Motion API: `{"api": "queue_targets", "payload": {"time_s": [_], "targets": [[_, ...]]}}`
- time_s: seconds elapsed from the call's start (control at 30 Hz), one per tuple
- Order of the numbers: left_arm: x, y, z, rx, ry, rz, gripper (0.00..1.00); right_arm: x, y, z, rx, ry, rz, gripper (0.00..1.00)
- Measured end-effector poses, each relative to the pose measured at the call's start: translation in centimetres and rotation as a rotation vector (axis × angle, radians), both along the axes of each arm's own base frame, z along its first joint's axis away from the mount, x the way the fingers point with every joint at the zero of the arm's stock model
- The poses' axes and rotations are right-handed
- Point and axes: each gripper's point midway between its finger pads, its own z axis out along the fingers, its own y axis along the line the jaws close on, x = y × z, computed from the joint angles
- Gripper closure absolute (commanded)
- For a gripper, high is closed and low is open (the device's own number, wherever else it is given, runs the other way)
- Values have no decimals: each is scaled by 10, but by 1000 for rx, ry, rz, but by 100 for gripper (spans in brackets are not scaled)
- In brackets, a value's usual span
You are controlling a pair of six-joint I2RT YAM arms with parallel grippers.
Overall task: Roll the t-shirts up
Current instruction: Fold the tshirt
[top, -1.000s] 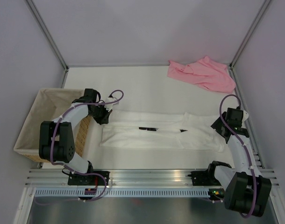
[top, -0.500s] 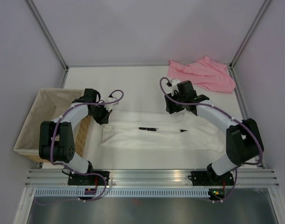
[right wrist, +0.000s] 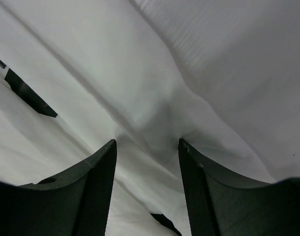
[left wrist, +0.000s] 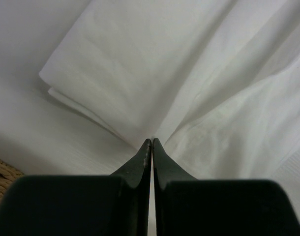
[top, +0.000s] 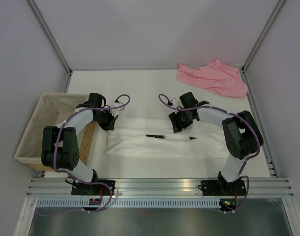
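A: Where's the white t-shirt (top: pixel 160 145)?
B: Folded long on the table (top: pixel 140 88); the pink t-shirt (top: pixel 214 78) lies crumpled far right. The left gripper (left wrist: pixel 151 140) pinches the white one's edge, and the right gripper (right wrist: pixel 147 142) gapes over a ridge.
A: Risk?
B: A shallow bite could grab one layer, skewing the roll.

Right gripper (right wrist: pixel 147 143) spread apart, straddling raised fold of white t-shirt (right wrist: pixel 115 73). Black marks (right wrist: pixel 29 96) on cloth left of gripper and just below it.

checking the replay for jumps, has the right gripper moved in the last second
Yes. The right gripper swung left from the right edge of the table, past the unmoved pink t-shirt, onto the white t-shirt.
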Motion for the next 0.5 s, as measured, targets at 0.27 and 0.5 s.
{"api": "queue_targets", "payload": {"time_s": [0.27, 0.5], "targets": [[1, 1, 1, 4, -4, 2, 94, -16, -3, 0, 16, 18, 4, 48], [2, 1, 1, 6, -5, 3, 95, -25, -7, 6, 19, 16, -14, 50]]}}
